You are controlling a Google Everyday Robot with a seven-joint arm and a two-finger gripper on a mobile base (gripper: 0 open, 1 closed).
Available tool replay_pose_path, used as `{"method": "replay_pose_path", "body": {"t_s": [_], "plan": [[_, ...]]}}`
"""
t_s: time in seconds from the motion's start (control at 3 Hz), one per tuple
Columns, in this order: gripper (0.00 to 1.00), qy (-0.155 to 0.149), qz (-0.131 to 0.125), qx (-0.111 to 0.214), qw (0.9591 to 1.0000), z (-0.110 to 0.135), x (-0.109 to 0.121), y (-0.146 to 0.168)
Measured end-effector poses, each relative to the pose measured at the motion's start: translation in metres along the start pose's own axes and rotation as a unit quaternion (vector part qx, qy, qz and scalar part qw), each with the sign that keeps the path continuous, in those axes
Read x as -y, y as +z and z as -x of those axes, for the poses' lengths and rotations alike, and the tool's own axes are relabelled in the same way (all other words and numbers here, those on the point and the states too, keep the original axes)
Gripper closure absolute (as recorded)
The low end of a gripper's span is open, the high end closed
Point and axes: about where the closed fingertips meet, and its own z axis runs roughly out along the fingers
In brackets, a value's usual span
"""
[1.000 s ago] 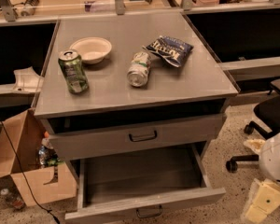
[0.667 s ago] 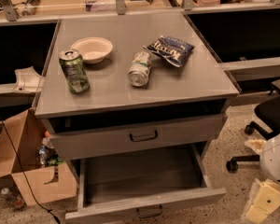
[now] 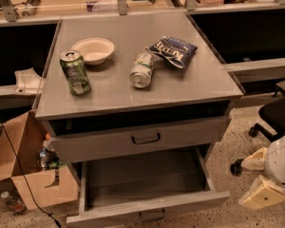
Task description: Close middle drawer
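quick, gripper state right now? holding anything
gripper: low at the right, beside the pulled-out middle drawer, not touching it; partly open; whether it is closing cannot be told

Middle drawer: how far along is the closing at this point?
Nothing looks done: the middle drawer stands pulled far out of the cabinet. In hand: the gripper sits at the lower right, apart from the drawer's front. Left: reach the front and push it fully in.
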Motion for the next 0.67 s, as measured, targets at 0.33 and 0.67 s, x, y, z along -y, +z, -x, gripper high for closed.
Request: {"method": "replay_pose_path", "body": {"t_s": [0.33,0.67], "plan": [[0.63,0.000,0.000,0.000,1.0000,0.0000,0.0000,0.0000],[0.94,0.009,-0.025,0.009,0.9996,0.0009,-0.0009,-0.0032]]}}
